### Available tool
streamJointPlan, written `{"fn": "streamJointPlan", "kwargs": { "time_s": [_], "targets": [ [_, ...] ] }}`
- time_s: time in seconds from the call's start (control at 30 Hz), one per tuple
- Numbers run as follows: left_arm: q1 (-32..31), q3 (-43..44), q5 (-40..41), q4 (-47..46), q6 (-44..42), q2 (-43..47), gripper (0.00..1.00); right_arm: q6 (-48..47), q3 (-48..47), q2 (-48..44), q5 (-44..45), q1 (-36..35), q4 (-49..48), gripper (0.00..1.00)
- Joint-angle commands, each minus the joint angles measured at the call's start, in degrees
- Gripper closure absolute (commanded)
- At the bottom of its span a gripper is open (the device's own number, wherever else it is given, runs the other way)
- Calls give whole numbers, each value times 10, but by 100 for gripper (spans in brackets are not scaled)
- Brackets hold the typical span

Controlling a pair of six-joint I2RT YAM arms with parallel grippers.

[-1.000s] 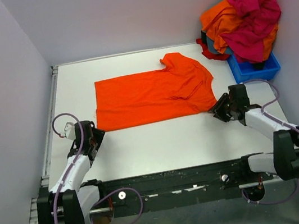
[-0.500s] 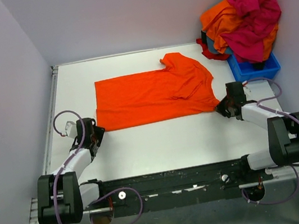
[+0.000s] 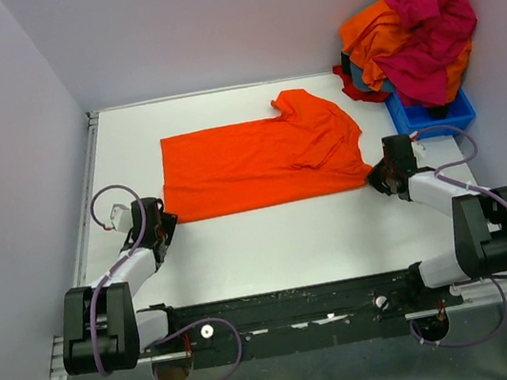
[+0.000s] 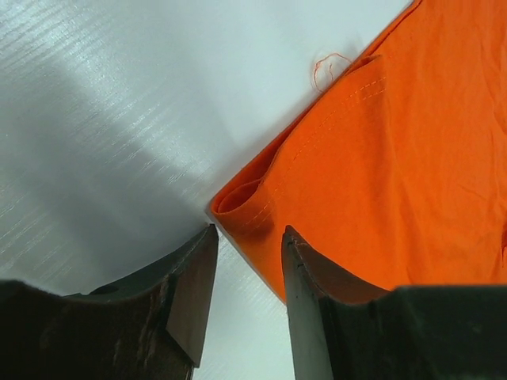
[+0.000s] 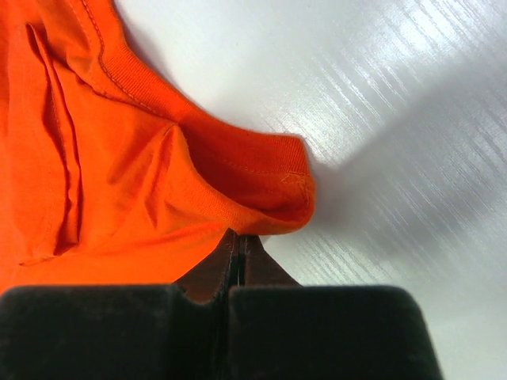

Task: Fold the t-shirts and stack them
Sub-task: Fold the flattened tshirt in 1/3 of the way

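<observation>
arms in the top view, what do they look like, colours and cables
The left arm and right arm both have white links between black joints and bases, with lilac cables looping alongside. The left end effector and right end effector have dark flat fingers; no markings show.

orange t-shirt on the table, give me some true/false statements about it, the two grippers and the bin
1. The orange t-shirt lies spread out on the white table. True.
2. The left gripper is shut. False: its jaws stand open, with the shirt's corner right at the gap.
3. The right gripper is closed at the shirt's edge. True: the cloth bunches at its tips, so it seems pinched.
4. The blue bin is empty. False: it is heaped with orange and pink clothes.
</observation>
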State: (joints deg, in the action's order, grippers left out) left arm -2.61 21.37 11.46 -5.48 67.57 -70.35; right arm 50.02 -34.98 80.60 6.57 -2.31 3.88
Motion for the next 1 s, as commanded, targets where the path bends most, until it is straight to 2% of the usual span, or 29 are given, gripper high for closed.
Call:
{"fn": "streamJointPlan", "kwargs": {
  "time_s": [0.0,0.17,0.2,0.27,0.3,0.47,0.63,0.73,0.83,0.97],
  "targets": [
    [-1,5,37,34,0,-25,50,-14,-1,3,-4,1,-29,99],
    [-1,14,29,9,-7,-64,67,-15,2,4,-11,1,-33,99],
    [-1,11,24,-11,-16,-72,73,-16,2,3,-11,1,-33,99],
    [-1,0,1,-78,-38,-85,97,-17,1,-4,-10,1,-32,99],
    [-1,-2,-2,-96,-53,-87,100,-18,2,-7,-9,1,-28,99],
    [-1,48,55,2,-64,-38,100,-14,-10,-22,19,1,2,99],
    [2,135,63,84,-88,-3,100,-16,-139,-23,-22,1,60,99],
    [2,173,61,128,-104,32,100,-41,-201,-68,-46,1,69,99],
    [2,158,67,145,-97,67,100,-48,-196,-113,-20,2,91,99],
    [2,95,60,134,-90,85,100,-27,-135,-110,-17,7,152,99]
  ]
}}
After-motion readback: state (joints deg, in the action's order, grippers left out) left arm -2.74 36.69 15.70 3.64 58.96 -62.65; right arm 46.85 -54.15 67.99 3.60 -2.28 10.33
